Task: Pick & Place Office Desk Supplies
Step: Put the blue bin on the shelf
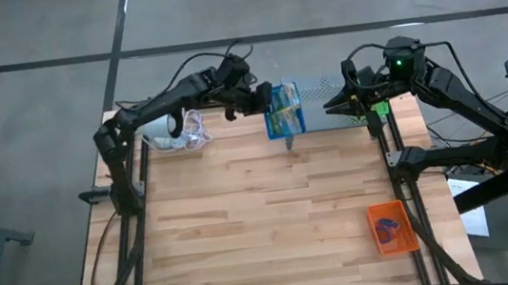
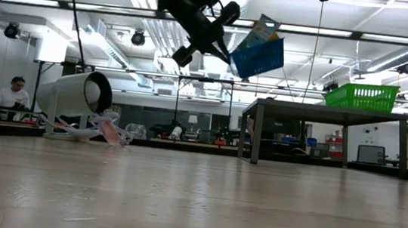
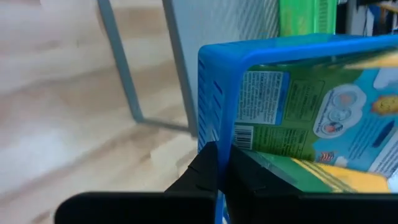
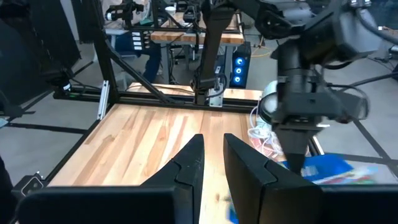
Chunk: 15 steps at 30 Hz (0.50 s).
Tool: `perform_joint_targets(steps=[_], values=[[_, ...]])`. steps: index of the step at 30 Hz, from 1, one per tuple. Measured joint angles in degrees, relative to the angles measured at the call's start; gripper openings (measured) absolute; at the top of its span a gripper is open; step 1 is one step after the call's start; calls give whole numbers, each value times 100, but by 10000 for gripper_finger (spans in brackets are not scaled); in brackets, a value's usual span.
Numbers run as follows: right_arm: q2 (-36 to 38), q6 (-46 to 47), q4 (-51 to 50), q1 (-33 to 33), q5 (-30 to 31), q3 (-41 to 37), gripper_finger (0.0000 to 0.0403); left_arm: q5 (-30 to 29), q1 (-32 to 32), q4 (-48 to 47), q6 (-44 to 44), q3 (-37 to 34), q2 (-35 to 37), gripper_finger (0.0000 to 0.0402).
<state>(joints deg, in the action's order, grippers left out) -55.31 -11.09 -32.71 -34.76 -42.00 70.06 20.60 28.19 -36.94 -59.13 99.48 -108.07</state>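
A blue tray [image 1: 285, 110] hangs in the air near the table's far edge, by the left end of the grey perforated stand [image 1: 325, 88]. My left gripper [image 1: 254, 102] is shut on it. Inside the tray lie green-and-white packets [image 3: 311, 118]. In the low view the tray [image 2: 261, 58] is tilted, high above the tabletop. My right gripper [image 1: 331, 105] hovers at the far right above the stand, its fingers [image 4: 189, 165] a little apart with nothing between them. A green tray [image 2: 361, 96] rests on the stand. My left gripper pinches the blue tray's end wall [image 3: 208, 134] at its rim, one finger inside the tray and one outside. The fingers come from the table's left, slanting down. The tray is lifted clear and tilted, with the packets still inside it.
A white cylinder [image 1: 161, 129] with a coiled cable [image 1: 193, 132] lies at the far left. An orange tray [image 1: 390, 228] holding small red and blue items sits near the right edge. The bare wooden tabletop [image 1: 263, 218] spreads across the middle and near side.
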Motion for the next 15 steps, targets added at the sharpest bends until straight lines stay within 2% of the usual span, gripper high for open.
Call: perform_joint_targets(steps=[15], values=[[0, 0, 0, 2, -2, 0, 59, 99, 156, -22, 183, 989, -920, 10]])
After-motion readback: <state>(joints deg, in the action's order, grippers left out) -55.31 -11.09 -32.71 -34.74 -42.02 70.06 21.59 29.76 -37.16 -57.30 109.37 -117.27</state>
